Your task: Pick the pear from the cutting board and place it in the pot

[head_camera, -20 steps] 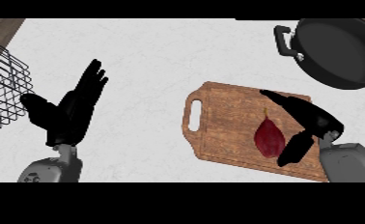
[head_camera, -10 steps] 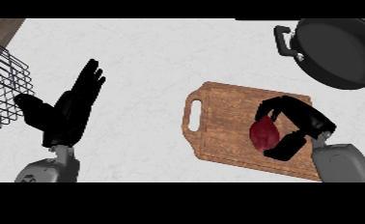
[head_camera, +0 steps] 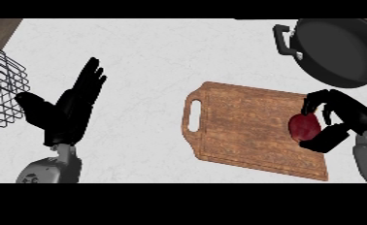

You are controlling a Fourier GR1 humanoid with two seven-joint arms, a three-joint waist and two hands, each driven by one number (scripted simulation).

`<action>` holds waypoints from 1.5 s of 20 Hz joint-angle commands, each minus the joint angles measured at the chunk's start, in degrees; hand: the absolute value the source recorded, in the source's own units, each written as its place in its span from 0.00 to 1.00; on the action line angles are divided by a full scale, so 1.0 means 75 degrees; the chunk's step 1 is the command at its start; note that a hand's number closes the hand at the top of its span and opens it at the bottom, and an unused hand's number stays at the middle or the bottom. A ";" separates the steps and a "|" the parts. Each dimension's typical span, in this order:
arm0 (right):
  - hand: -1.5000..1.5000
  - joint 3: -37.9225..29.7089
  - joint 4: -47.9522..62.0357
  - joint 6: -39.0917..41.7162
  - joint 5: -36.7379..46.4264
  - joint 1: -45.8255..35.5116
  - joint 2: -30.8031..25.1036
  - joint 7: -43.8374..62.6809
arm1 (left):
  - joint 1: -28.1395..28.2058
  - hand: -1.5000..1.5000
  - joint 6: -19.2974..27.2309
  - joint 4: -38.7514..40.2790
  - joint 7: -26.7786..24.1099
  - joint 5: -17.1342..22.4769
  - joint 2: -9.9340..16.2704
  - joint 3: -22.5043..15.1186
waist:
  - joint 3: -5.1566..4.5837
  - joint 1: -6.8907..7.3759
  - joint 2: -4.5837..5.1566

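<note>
A dark red pear (head_camera: 304,127) sits inside my right hand (head_camera: 335,118), whose fingers and thumb curl round it near the right edge of the wooden cutting board (head_camera: 243,127). Whether the pear still touches the board is hard to tell. The black pot (head_camera: 329,49) stands at the far right, beyond the board, with a handle on its left side. My left hand (head_camera: 68,110) rests open at the left, fingers up, away from all of these.
A black wire rack (head_camera: 10,90) juts in at the left edge, just beside my left hand. The board's handle slot (head_camera: 193,115) faces left. Pale marble counter (head_camera: 158,59) stretches between the two hands.
My right hand closed round the pear and carried it rightward, from the board's middle toward its right edge. The left hand stayed put.
</note>
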 commanded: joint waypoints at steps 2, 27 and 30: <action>1.00 -0.1636 0.1441 -0.0864 0.0565 0.0110 -0.1440 0.0370 | 0.0056 0.50 0.0152 0.0138 -0.0116 -0.0143 -0.0132 -0.0058 | 0.0020 0.0001 0.0090; 1.00 -0.3776 0.0019 -0.1425 -0.0804 -0.1837 -0.3797 -0.0563 | 0.0032 0.50 -0.0296 0.0200 -0.0264 0.0057 -0.0034 -0.0003 | -0.0008 0.0156 -0.0017; 1.00 -0.3405 0.0092 -0.1415 -0.0735 -0.2295 -0.3825 -0.0117 | -0.0044 0.50 -0.0227 0.0135 -0.0160 0.0012 -0.0021 0.0066 | -0.0006 0.0149 -0.0015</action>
